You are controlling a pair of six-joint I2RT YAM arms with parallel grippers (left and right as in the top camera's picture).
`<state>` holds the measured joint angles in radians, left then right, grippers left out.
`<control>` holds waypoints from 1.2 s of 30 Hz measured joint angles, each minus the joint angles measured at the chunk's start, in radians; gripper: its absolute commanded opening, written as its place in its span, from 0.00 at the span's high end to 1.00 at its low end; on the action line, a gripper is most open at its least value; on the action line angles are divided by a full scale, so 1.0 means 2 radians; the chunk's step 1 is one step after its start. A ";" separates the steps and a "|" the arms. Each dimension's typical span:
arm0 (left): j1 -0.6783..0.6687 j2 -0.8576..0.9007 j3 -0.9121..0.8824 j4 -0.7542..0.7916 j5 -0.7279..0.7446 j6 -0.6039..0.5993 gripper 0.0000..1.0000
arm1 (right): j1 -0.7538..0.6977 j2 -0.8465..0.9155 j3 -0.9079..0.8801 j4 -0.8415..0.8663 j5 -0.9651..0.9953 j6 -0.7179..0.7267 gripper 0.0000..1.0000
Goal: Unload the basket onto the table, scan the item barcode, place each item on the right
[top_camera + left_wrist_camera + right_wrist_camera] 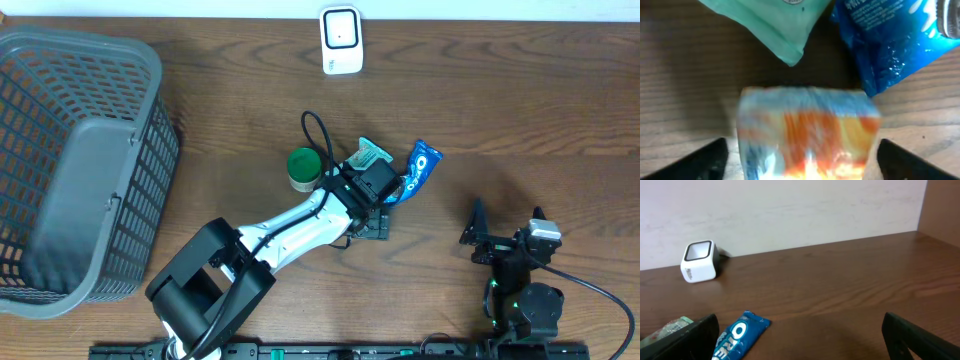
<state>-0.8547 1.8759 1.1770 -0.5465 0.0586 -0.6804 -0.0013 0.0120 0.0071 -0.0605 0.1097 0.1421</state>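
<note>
Orange packet (807, 132) lies blurred between spread left fingers (707, 160).

The blue packet (740, 332) is showing the white brand lettering "OREO" along its length in the right wrist view, with the lowest letter running off the frame edge. The white scanner (699, 261) is carrying a small line of print on its side, too small to read. The green pouch (775, 25) and the orange-and-white pack (807, 135) are showing only blurred, unreadable print.
</note>
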 measured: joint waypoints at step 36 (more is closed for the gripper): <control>0.300 -0.289 0.369 -0.105 -0.241 0.324 0.02 | 0.000 0.000 0.000 0.000 0.002 0.000 0.01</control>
<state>-0.2543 1.2980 1.9141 -0.7559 -0.4240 -0.0322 -0.0013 0.0120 0.0071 -0.0601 0.1127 0.1421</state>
